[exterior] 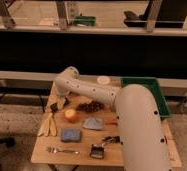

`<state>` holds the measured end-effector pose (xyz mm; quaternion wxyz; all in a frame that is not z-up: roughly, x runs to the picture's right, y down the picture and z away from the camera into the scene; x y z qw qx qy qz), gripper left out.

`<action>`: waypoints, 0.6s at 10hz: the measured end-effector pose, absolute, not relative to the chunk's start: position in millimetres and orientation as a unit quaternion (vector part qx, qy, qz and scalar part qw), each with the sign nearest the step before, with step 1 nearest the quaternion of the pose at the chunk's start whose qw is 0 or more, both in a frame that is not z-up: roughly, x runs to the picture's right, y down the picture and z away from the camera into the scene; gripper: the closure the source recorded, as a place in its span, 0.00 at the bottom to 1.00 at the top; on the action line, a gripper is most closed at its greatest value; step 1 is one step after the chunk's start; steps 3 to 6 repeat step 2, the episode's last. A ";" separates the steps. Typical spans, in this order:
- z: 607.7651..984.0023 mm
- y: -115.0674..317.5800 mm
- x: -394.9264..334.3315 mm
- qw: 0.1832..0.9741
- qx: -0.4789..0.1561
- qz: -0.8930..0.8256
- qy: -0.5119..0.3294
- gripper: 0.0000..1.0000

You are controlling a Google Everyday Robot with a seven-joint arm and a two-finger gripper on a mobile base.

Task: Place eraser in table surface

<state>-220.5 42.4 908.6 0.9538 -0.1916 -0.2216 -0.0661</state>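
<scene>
The light tan table surface [82, 156] holds several small objects. My white arm reaches from the lower right across the table to its far left corner, where it bends down. My gripper [56, 105] hangs there, low over the tabletop just behind the bananas [48, 125]. A small dark shape sits at the gripper's tip; I cannot tell whether it is the eraser or part of the gripper. No separate flat black eraser shows elsewhere on the table.
On the table are an orange fruit [72, 115], dark grapes [91, 106], a blue sponge [70, 135], a grey-blue pouch [93, 123], a fork [62, 150], a black-handled brush [99, 150] and a white round object [103, 80]. A green tray [149, 85] stands at the right.
</scene>
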 end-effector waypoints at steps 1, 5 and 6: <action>906.5 41.0 -218.7 0.954 -0.191 -0.067 -0.223 0.20; 903.2 36.4 -214.5 0.954 -0.189 -0.067 -0.223 0.20; 903.2 36.4 -214.5 0.954 -0.189 -0.067 -0.223 0.20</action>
